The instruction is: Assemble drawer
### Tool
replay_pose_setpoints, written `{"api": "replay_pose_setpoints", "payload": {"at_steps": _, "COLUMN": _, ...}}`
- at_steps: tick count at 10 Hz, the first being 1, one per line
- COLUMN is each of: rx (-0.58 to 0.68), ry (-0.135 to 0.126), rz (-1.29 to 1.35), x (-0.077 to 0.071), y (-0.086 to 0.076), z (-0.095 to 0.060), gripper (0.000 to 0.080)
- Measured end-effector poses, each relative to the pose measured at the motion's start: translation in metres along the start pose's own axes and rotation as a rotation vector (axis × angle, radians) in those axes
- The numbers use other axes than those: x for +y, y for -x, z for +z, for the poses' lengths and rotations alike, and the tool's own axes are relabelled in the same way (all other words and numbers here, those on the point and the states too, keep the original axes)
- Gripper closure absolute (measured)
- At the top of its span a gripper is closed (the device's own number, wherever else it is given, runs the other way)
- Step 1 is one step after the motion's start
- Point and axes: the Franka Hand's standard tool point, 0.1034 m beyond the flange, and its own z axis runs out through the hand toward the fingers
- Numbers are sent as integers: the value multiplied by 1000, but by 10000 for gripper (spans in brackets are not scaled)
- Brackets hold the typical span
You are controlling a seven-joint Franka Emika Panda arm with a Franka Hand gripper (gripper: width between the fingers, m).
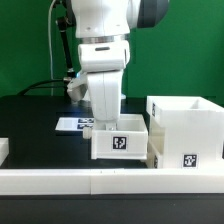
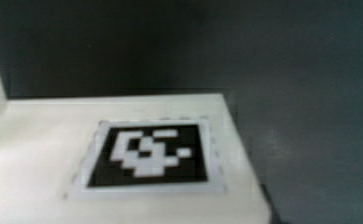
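A small white drawer tray [image 1: 122,141] with a black-and-white tag on its front stands at the middle, just behind the low border rail. My gripper [image 1: 108,122] reaches down into or just behind it. Its fingertips are hidden by the tray wall, which it most likely grips. The tall white drawer shell [image 1: 187,128] stands right beside the tray, on the exterior view's right, open side up, with its own tag. The wrist view shows a white tagged face [image 2: 151,155] very close and blurred, with no fingers in sight.
The low white border rail [image 1: 70,181] runs along the front. The marker board [image 1: 72,124] lies on the black table behind the tray. A white piece [image 1: 3,150] shows at the exterior view's left edge. Cables hang behind the arm.
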Motion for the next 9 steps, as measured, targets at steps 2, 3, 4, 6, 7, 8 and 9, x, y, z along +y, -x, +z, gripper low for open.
{"api": "replay_pose_setpoints", "payload": {"at_steps": 2, "rx": 0, "ry": -7, "rz": -18, "x": -1, "y": 0, "z": 1, "gripper": 758}}
{"api": "replay_pose_setpoints", "payload": {"at_steps": 3, "rx": 0, "ry": -15, "rz": -48, "x": -1, "y": -2, "z": 1, "gripper": 758}}
{"api": "replay_pose_setpoints", "payload": {"at_steps": 4, "rx": -1, "ry": -15, "rz": -58, "x": -1, "y": -5, "z": 1, "gripper": 758}}
{"api": "replay_pose_setpoints", "payload": {"at_steps": 6, "rx": -2, "ry": -11, "rz": -68, "x": -1, "y": -7, "z": -1, "gripper": 758}}
{"api": "replay_pose_setpoints", "payload": {"at_steps": 7, "rx": -1, "ry": -14, "rz": -66, "x": -2, "y": -6, "z": 0, "gripper": 758}}
{"api": "replay_pose_setpoints", "payload": {"at_steps": 8, "rx": -1, "ry": -16, "rz": -66, "x": -2, "y": -6, "z": 1, "gripper": 757}}
{"api": "replay_pose_setpoints", "payload": {"at_steps": 9, "rx": -1, "ry": -16, "rz": -65, "x": -2, "y": -6, "z": 1, "gripper": 757}}
